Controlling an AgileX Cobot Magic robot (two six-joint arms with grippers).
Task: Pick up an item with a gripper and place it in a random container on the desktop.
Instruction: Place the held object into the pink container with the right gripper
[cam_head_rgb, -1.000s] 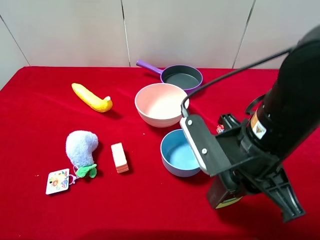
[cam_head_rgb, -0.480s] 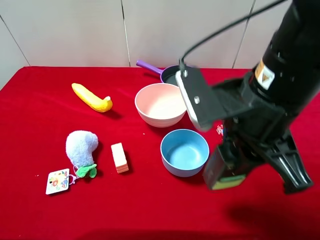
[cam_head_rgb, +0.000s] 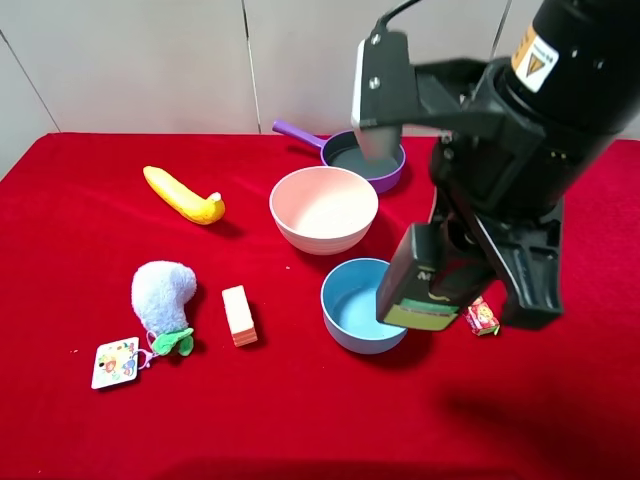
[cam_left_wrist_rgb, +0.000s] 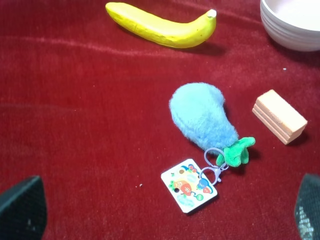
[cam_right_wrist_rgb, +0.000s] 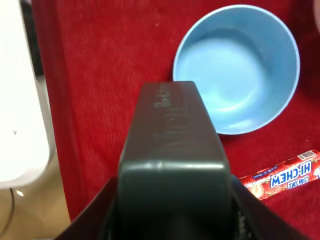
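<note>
My right gripper (cam_head_rgb: 455, 285) is shut on the dark grey-green bottle (cam_head_rgb: 420, 285) and holds it in the air, tilted, over the right rim of the blue bowl (cam_head_rgb: 358, 308). In the right wrist view the bottle (cam_right_wrist_rgb: 172, 155) fills the middle, with the blue bowl (cam_right_wrist_rgb: 237, 67) just beyond it. Its pump cap is hidden in the claw. The pale pink ribbed bowl (cam_head_rgb: 322, 208) stands empty behind the blue bowl, to the left of the bottle. My left gripper (cam_left_wrist_rgb: 164, 210) is open and empty, above the red cloth near the plush toy; it is out of the high view.
A purple pan (cam_head_rgb: 365, 155) stands behind the pink bowl. A red candy box (cam_head_rgb: 482, 318) lies right of the blue bowl. To the left lie a banana (cam_head_rgb: 185, 195), a blue plush toy (cam_head_rgb: 163, 295) with a tag (cam_head_rgb: 115, 362), and an orange block (cam_head_rgb: 238, 315).
My right arm has risen with the bottle from low at the table right of the blue bowl, and moved left and back to above that bowl's right rim.
</note>
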